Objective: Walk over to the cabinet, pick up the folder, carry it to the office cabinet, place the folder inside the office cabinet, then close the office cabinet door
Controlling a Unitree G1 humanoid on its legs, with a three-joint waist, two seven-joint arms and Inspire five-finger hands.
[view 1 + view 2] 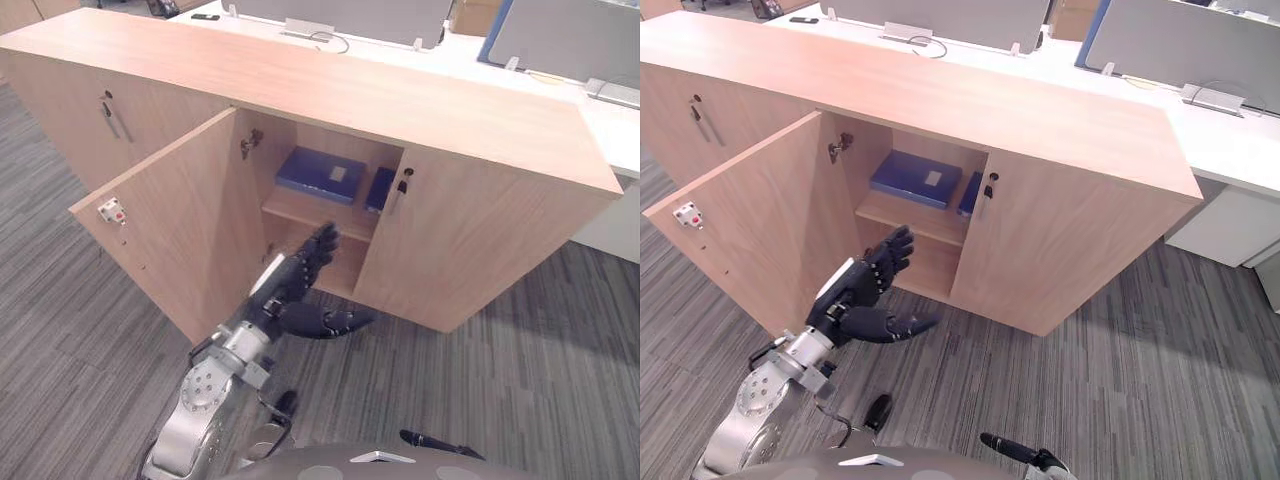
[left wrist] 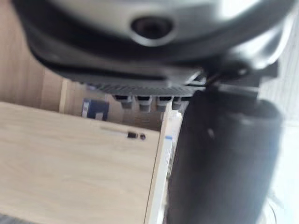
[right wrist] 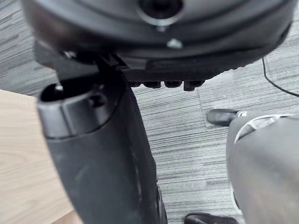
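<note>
Left eye view: grey striped carpet point(image 1: 60, 300) lies under a long wooden office cabinet point(image 1: 450, 120) whose door point(image 1: 170, 220) stands wide open. A flat blue folder point(image 1: 320, 173) lies on the upper shelf point(image 1: 300, 208) inside.

Right eye view: a white worktop point(image 1: 1230, 150) runs behind the cabinet. The left robot hand point(image 1: 865, 290) hovers before the opening, fingers point(image 1: 895, 250) straight and thumb out (holding nothing).

Left wrist view: the folder shows past the hand.

Right wrist view: the right robot hand point(image 3: 98, 140) is above the carpet; I cannot tell whether it is open or closed.
</note>
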